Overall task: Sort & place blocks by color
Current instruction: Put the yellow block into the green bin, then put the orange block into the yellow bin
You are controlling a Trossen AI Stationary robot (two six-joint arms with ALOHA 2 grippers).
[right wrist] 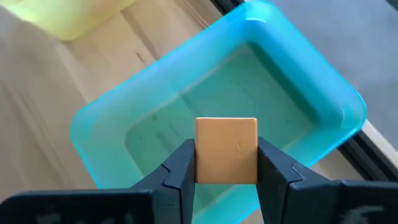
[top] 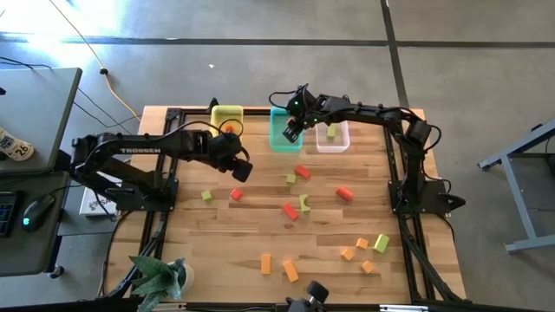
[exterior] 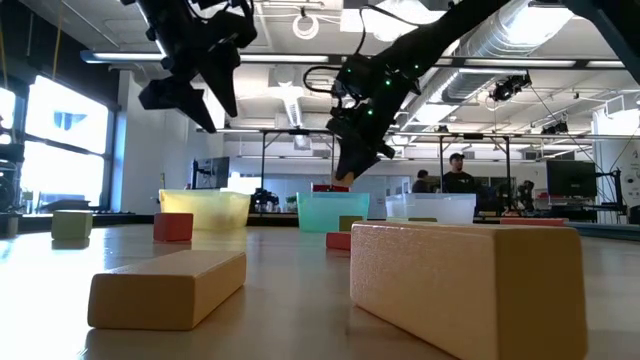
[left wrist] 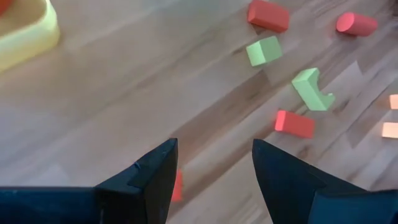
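My right gripper [top: 293,132] is shut on an orange block [right wrist: 226,149] and hangs over the teal bin [right wrist: 292,81]. In the low view, this gripper [exterior: 350,170] is above the teal bin's rim [exterior: 332,205]. My left gripper [top: 241,172] is open and empty above the table, in front of the yellow bin [top: 227,117]. In the left wrist view, its fingers [left wrist: 214,146] stand over bare wood, with a red block [left wrist: 177,186] partly hidden by one finger. Red [top: 302,172], light green [top: 305,203] and orange [top: 265,263] blocks lie scattered on the table. My right gripper pinches the orange block by two opposite sides [right wrist: 202,155] between its two fingers. The fingers come from above, pointing down. The block is lifted clear, its flat top face up, over the inside of the teal bin.
A clear bin [top: 332,137] with a light green block in it stands right of the teal bin. The three bins line the table's far edge. Orange blocks [top: 362,243] cluster at the near right. A plant [top: 160,277] stands at the near left corner.
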